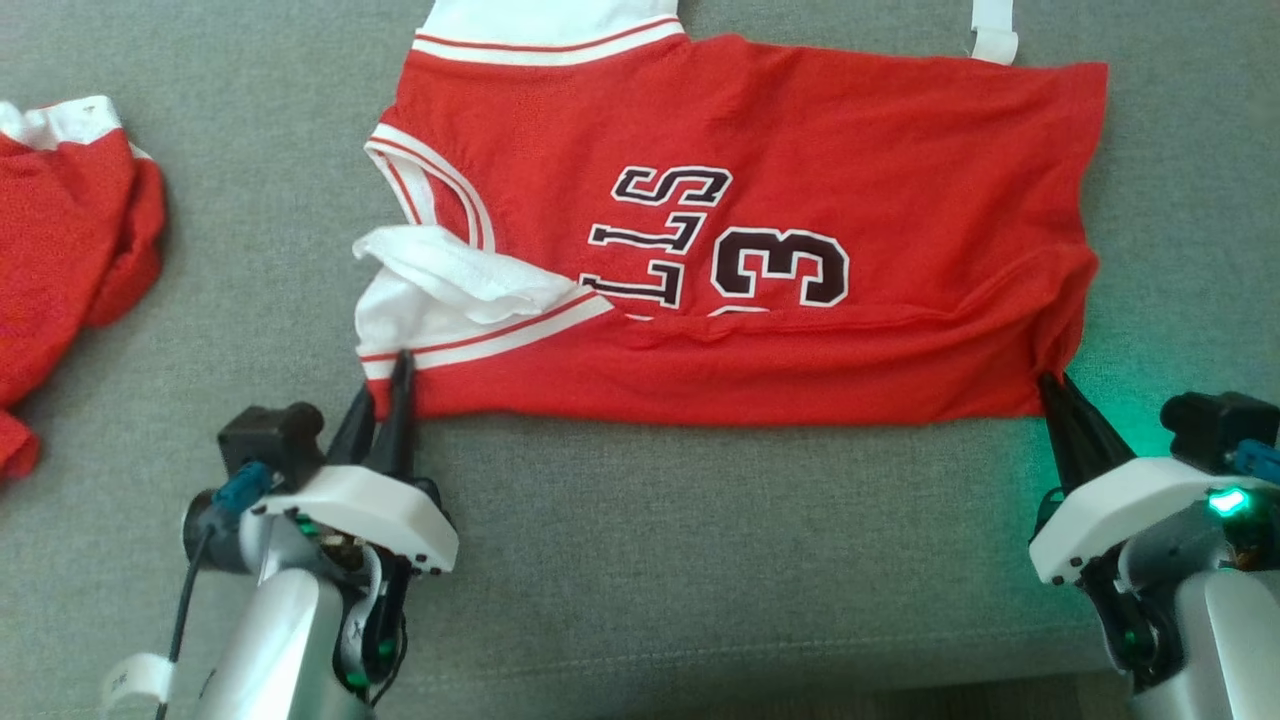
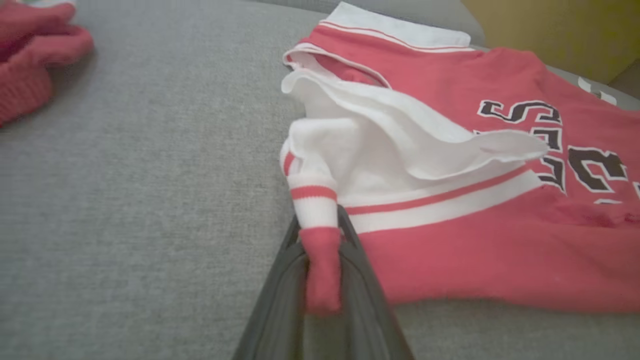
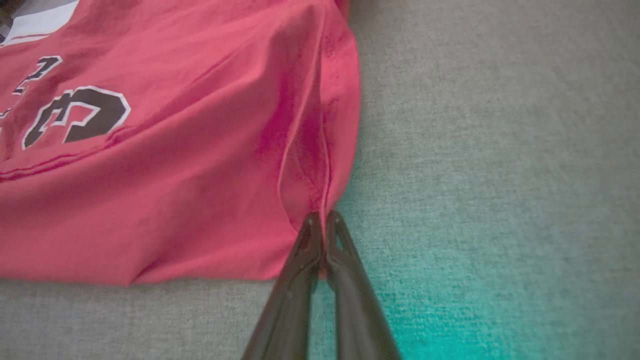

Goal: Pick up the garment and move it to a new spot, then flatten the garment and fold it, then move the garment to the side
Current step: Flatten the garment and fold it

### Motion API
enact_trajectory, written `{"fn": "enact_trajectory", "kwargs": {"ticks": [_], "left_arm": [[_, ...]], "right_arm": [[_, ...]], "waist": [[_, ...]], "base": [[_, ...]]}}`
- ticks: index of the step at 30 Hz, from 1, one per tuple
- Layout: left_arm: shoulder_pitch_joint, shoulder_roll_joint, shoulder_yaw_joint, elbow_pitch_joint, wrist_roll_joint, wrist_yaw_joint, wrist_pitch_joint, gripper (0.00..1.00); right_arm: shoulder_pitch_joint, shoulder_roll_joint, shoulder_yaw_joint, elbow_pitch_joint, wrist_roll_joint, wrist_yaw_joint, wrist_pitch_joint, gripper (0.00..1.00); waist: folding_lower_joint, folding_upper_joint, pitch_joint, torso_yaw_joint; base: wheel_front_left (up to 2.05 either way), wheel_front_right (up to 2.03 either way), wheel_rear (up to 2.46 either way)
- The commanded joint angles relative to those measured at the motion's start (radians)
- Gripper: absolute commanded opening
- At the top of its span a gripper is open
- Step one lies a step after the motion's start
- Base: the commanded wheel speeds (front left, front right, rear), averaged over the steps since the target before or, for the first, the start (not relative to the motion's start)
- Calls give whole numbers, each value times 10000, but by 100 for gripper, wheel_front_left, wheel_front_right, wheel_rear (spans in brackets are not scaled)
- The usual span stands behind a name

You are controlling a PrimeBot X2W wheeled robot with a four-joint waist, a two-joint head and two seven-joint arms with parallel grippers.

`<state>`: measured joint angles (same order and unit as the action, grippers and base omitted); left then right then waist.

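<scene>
The garment (image 1: 760,200) is a red jersey with white trim and black lettering, lying folded lengthwise on the grey cushion. My left gripper (image 1: 392,372) is shut on its near left corner at the striped shoulder trim; in the left wrist view a roll of red and white cloth (image 2: 320,240) sits pinched between the dark fingers (image 2: 357,260) of the left gripper (image 2: 321,225). My right gripper (image 1: 1052,385) is shut on the near right corner at the hem, and the right wrist view shows the right gripper (image 3: 323,216) clamping the red hem (image 3: 320,150). A white inner layer (image 1: 450,265) is bunched by the armhole.
A second red and white garment (image 1: 70,240) lies crumpled at the left edge of the cushion. A white strap (image 1: 992,30) shows at the top right. Bare grey cushion (image 1: 720,540) stretches between my two arms, with its front edge near the bottom.
</scene>
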<state>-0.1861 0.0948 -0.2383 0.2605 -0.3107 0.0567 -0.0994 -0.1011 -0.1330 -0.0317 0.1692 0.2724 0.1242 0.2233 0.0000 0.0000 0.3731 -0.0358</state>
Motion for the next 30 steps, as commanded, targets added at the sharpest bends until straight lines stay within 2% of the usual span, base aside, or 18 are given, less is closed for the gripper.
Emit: {"fn": "enact_trajectory", "kwargs": {"ticks": [1, 19, 30], "left_arm": [[-11, 209, 485, -422, -26, 178, -190, 0], [1185, 334, 980, -647, -407, 796, -260, 0], [2034, 294, 841, -487, -659, 810, -22, 0]], "right_arm": [[127, -115, 178, -264, 73, 65, 22, 0], [1212, -9, 910, -1298, 342, 65, 111, 0], [2389, 59, 715, -1738, 276, 65, 493, 0]], "waist": [[0, 0, -70, 36], [0, 0, -794, 437], [0, 0, -1528, 494]], "base": [[0, 0, 0], [0, 0, 0], [0, 0, 0]]}}
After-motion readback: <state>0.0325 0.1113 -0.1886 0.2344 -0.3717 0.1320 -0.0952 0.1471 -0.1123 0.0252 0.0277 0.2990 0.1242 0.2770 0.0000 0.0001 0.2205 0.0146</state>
